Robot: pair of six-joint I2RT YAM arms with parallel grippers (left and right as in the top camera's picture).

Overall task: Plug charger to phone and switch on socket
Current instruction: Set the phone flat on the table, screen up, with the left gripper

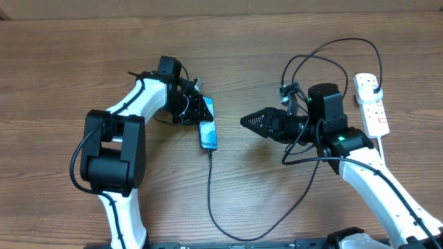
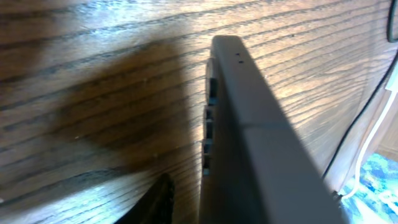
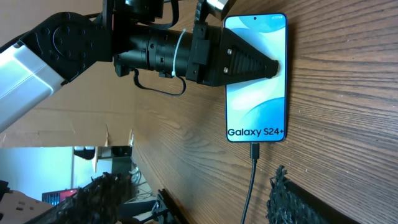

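Note:
The phone (image 1: 209,131) lies in the middle of the table, its light blue screen facing up in the right wrist view (image 3: 256,93). The thin black charger cable (image 1: 210,187) is plugged into the phone's near short edge (image 3: 254,149). It loops round to a black plug (image 1: 374,84) in the white socket strip (image 1: 374,114) at the far right. My left gripper (image 1: 201,109) reaches across the phone's far half and is partly open. Its wrist view shows one finger beside the phone's edge (image 2: 230,93). My right gripper (image 1: 243,121) is open and empty, right of the phone.
The strip's white cord (image 1: 385,149) runs toward my right arm. Loops of black cable (image 1: 325,52) lie behind the right gripper. In the right wrist view the cable (image 3: 249,193) passes between my spread fingers. The table's front edge is close to the cable's low loop.

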